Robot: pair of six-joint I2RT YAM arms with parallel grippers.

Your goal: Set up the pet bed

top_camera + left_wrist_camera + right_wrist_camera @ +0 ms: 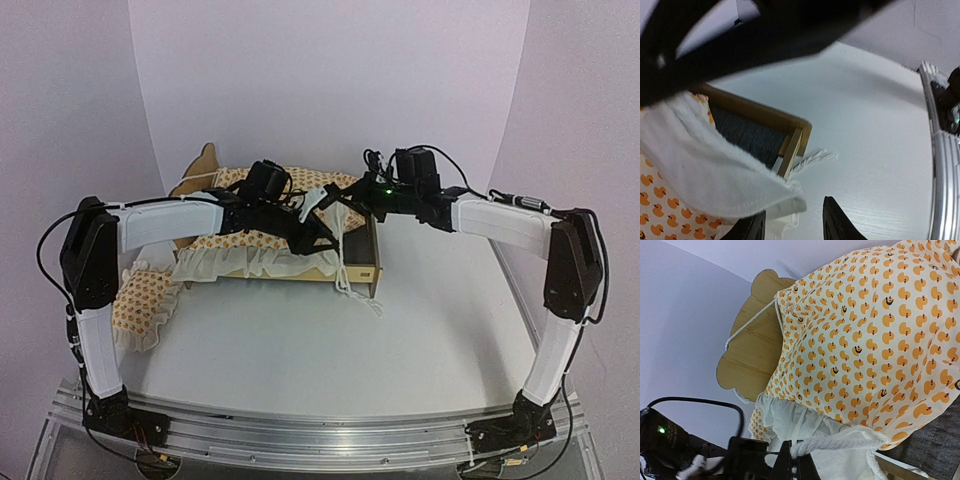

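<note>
The pet bed [355, 268] stands across the far middle of the white table [300, 350], directly beneath both claws. Its frame is smooth, pale wood, a shallow rectangular box. One squared corner post [796, 136] rises just ahead of the left claw [794, 226], with the dark grey woven base [747, 134] inside it.

The bedding [865, 330] lies bunched over the frame, just past the right claw [790, 462]. It is cream cloth dotted with small orange ducks, with a gathered white ruffle [255, 258] along its edge and a fleecy white underside [710, 165].

The pillow [140, 300], in the same print and frilled, lies flat on the table, off the frame and well behind the left claw.

The headboard [752, 355], a flat panel with a rounded scalloped outline, stands beyond the right claw.

The right claw is clenched on a twisted white cord [835, 442] that runs to the bedding's edge. The left claw's fingers [836, 222] stand apart at a corner of the fleecy underside, and I cannot tell whether they pinch it. A fringed tassel [815, 156] lies beside the post.
</note>
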